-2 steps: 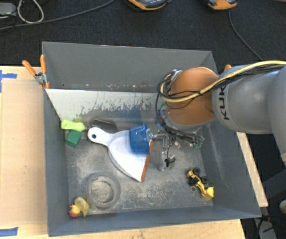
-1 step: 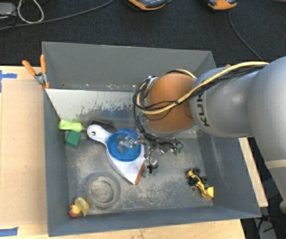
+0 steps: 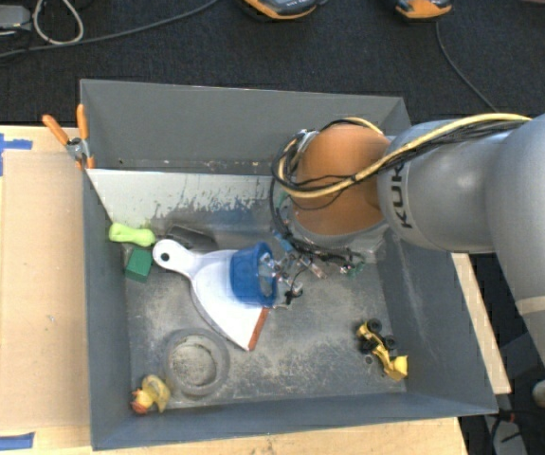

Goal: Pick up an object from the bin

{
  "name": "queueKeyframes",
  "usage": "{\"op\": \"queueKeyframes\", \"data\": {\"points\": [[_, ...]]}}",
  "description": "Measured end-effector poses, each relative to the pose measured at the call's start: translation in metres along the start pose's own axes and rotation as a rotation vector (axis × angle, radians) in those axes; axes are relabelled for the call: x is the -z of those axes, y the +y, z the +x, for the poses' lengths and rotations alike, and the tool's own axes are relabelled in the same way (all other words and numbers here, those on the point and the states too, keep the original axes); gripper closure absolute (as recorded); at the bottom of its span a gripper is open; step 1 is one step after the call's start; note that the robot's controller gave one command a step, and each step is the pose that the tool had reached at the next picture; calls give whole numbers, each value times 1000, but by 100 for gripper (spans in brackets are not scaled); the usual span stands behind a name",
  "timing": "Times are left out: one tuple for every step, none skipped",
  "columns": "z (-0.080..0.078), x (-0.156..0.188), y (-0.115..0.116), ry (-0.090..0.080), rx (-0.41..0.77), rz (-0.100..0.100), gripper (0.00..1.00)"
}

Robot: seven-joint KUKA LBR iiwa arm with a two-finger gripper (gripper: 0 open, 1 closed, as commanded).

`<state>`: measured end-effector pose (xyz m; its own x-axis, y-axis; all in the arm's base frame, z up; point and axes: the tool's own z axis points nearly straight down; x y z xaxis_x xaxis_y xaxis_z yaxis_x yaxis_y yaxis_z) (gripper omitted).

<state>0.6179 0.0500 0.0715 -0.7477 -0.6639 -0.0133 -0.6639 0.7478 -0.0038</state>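
In the camera view my hand [image 3: 285,281] is low in the middle of the bin [image 3: 244,136], right against the right side of a blue lump [image 3: 245,275]. The lump lies on the broad end of a white scoop [image 3: 213,301]. My own wrist hides the tips, so I cannot tell whether the hand is apart or together, nor whether the lump is inside it. I judge the lump to be the thing to take, since it is nearest. To do this well I would want the hand centred over the lump rather than off to its right, and low enough to close on its body and not just its edge. The scoop underneath is a worry: it may slide or tip if I press down, and I could pinch its rim along with the lump. A red stick [image 3: 258,328] pokes out at the scoop's lower corner, near enough to be dragged along. The rest lies well apart: a green peg [image 3: 132,236] at the left, a clear ring [image 3: 194,362] and a yellow duck [image 3: 149,395] near the front wall, and a yellow and black toy [image 3: 382,350] at the right.
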Motion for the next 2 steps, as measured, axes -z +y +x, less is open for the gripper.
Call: {"op": "queueKeyframes", "data": {"points": [[0,0,0,0,-1,0,100],[14,0,13,-1,61,1,100]]}}
